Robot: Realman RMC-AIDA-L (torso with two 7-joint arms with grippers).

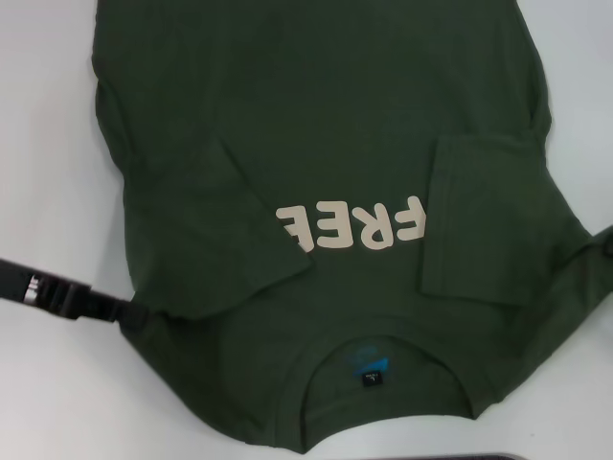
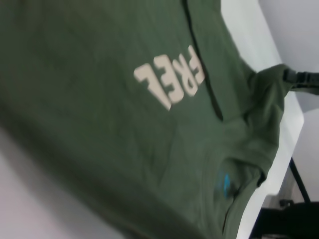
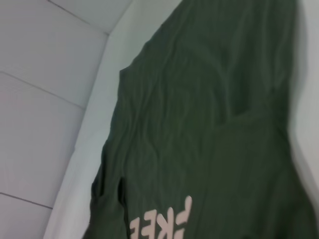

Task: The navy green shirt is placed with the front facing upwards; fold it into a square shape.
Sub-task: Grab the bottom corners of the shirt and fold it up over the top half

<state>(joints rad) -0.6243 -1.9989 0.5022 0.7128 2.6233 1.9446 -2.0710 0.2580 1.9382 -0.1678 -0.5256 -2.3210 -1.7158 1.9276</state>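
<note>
The navy green shirt (image 1: 316,125) lies front up on the white table (image 1: 48,144), collar toward me. Its cream "FREE" print (image 1: 354,225) reads upside down, and the blue-and-black neck label (image 1: 372,369) shows inside the collar. Both short sleeves (image 1: 230,240) (image 1: 484,220) are folded inward over the chest. My left gripper (image 1: 134,311) is at the shirt's left shoulder edge, shut on the cloth. My right gripper (image 1: 605,240) is at the right shoulder edge. In the left wrist view it (image 2: 291,78) holds a raised peak of cloth. The shirt (image 3: 209,124) also fills the right wrist view.
White table surface shows on both sides of the shirt. A pale tiled floor shows past the table's left edge. A dark strip (image 1: 469,457) lies at the near table edge below the collar.
</note>
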